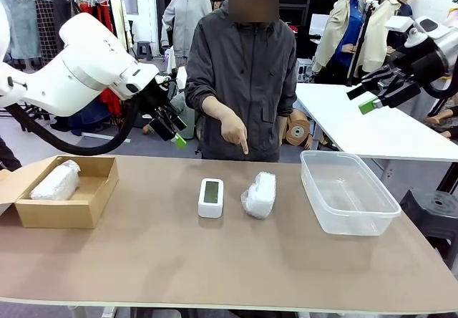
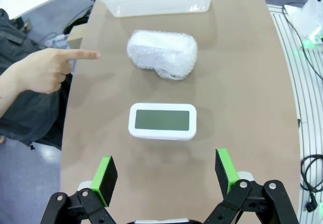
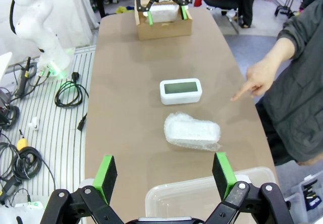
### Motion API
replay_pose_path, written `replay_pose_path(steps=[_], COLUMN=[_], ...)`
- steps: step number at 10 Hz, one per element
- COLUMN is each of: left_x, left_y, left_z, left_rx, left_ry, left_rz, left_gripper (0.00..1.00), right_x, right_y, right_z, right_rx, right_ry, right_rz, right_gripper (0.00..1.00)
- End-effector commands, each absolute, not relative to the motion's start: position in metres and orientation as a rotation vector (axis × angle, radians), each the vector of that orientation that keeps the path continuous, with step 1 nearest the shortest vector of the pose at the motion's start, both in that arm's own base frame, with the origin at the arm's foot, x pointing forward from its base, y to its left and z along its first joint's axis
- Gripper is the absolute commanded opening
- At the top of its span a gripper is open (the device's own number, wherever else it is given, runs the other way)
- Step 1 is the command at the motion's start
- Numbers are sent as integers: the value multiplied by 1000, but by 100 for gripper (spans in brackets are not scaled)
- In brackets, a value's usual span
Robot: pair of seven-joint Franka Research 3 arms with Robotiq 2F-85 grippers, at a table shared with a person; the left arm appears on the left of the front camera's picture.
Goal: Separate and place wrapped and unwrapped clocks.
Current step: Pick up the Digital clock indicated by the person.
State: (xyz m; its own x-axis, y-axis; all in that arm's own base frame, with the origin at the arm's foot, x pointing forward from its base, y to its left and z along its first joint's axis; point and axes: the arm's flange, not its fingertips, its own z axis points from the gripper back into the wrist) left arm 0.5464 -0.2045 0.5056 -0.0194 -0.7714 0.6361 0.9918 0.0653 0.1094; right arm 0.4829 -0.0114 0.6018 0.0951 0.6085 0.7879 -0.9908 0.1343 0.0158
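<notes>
Hovering above the tabletop (image 1: 157, 261), the left fingers (image 2: 107, 177) and the right fingers (image 3: 106, 175) both stand spread wide, holding nothing. 1 wrapped clock (image 1: 56, 182) lies in the cardboard box (image 1: 54, 215) at the left. The bare clock (image 1: 210, 198) and a 2nd wrapped clock (image 1: 260, 194) lie just beside each other mid-tabletop, with the clear tub (image 1: 358, 220) to their right. The likely slips are 3: spread fingers descending on 1 item nudge its neighbour, the flat bare clock skids, or springy bubble wrap squirms loose. The person's pointing hand (image 1: 232, 128) hangs near that spot and could be struck.
</notes>
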Motion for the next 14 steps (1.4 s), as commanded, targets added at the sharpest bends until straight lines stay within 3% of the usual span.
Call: replay_pose_path(steps=[1,6,8,10,14], left_x=[544,546,551,556,574], left_y=[-201,-204,-254,-293,-354], left_z=[507,506,488,473,457], left_rx=[-441,-437,-407,-209,-204], left_ry=[-634,-639,-545,-521,-451], left_rz=[-1474,-1475,-1389,-1229,-1020], left_gripper=[100,100,100,100,100], right_x=[483,483,483,483,483], right_y=[-11,-11,-11,-11,-11], right_z=[603,603,603,603,603], right_rx=[662,662,662,662,662], right_ry=[-734,-734,-734,-734,-734], right_rz=[1326,1326,1326,1326,1326], right_gripper=[100,100,100,100,100])
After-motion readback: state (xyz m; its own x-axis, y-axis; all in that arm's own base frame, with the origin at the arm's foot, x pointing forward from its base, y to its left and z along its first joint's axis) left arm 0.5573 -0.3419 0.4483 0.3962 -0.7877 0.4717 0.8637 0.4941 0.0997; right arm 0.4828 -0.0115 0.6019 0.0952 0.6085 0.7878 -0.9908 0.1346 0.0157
